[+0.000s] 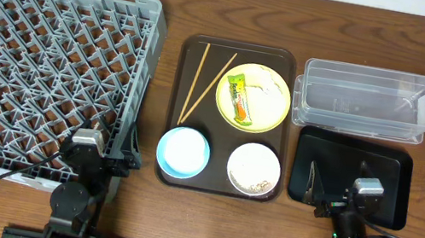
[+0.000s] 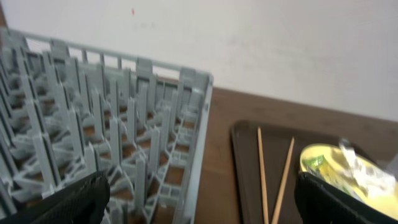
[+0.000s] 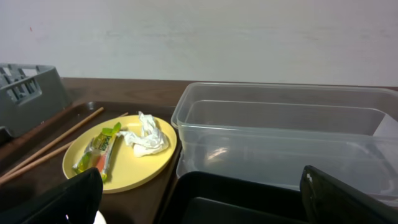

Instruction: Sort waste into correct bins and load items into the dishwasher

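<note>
The grey dish rack fills the left of the table and shows in the left wrist view. A dark brown tray holds two chopsticks, a yellow plate with a green-and-orange wrapper and crumpled white paper, a light-blue bowl and a white bowl with rice crumbs. The clear tub and black tray lie at right. My left gripper is open and empty at the rack's near corner. My right gripper is open and empty over the black tray's near edge.
The right wrist view shows the plate, wrapper, paper, clear tub and black tray. The left wrist view shows the chopsticks and the plate. A white wall rises behind the wooden table.
</note>
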Available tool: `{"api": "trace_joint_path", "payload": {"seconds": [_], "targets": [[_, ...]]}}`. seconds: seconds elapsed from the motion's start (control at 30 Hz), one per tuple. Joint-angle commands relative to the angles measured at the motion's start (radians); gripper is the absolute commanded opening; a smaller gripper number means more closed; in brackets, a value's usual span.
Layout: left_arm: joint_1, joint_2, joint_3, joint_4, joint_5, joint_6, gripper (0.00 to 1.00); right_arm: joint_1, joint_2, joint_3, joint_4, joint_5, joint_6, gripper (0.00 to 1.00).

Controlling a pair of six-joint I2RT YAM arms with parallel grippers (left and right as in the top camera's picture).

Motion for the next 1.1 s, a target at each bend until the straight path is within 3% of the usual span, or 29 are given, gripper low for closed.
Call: {"api": "trace_joint_path", "payload": {"seconds": [0.0,0.17,0.33,0.53,0.77,0.97,1.07], "targets": [[0.003,-0.005,-0.016,0.066,-0.034,-0.005,0.95,-0.014,0.0,0.005,0.008,-0.011,0.047,0.99],[0.003,0.007,0.042,0.034,0.007,-0.006,0.95,-0.014,0.009,0.08,-0.014,-0.155,0.054,0.99],[0.003,0.133,0.234,-0.165,0.021,-0.005,0.95,-0.014,0.139,0.285,-0.178,-0.188,0.053,0.99],[0.003,0.475,0.643,-0.472,0.041,-0.005,0.95,-0.014,0.513,0.622,-0.357,-0.23,0.049,0.99],[0.003,0.841,1.119,-0.825,0.174,-0.006,0.95,0.0,1.077,1.192,-0.748,-0.378,0.028,0.99],[0.003,0.993,1.273,-0.972,0.245,-0.006,0.95,0.01,1.349,1.552,-0.932,-0.636,0.085,0.99],[0.003,1.021,1.274,-0.971,0.356,-0.006,0.95,0.032,1.419,1.57,-0.847,-0.698,0.061,0.99]]}}
